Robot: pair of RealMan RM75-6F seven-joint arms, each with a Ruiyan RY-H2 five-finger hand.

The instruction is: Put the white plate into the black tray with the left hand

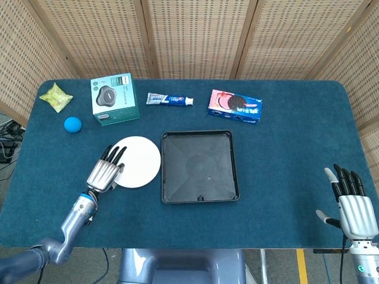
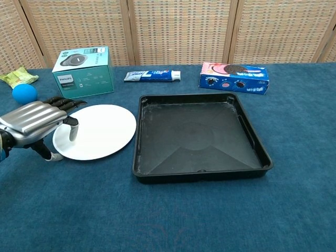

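**A:** Looking down from the head view, you had your left hand (image 1: 107, 172) at the near-left edge of the white plate (image 1: 138, 170), fingers spread and reaching over the rim. Nothing was gripped. The plate lay flat on the blue table (image 1: 284, 154), just beside the black tray (image 1: 199, 166) and outside it.

**B:** And your right hand (image 1: 352, 207)?

**A:** Parked at the near-right corner, fingers apart, holding nothing, well away from the action.

**B:** What did the chest view give you?

**A:** Your left hand (image 2: 37, 123) hovered low over the plate's (image 2: 97, 130) left side, one fingertip pointing down onto the rim; whether it touched, I couldn't tell. The thumb sat below, on the cloth beside the edge. The tray (image 2: 199, 136) stood empty to the right.

**B:** So, progress?

**A:** Early, by my reading. You had reached the plate, but the grasp, the lift and the carry across into the tray were all left to do.
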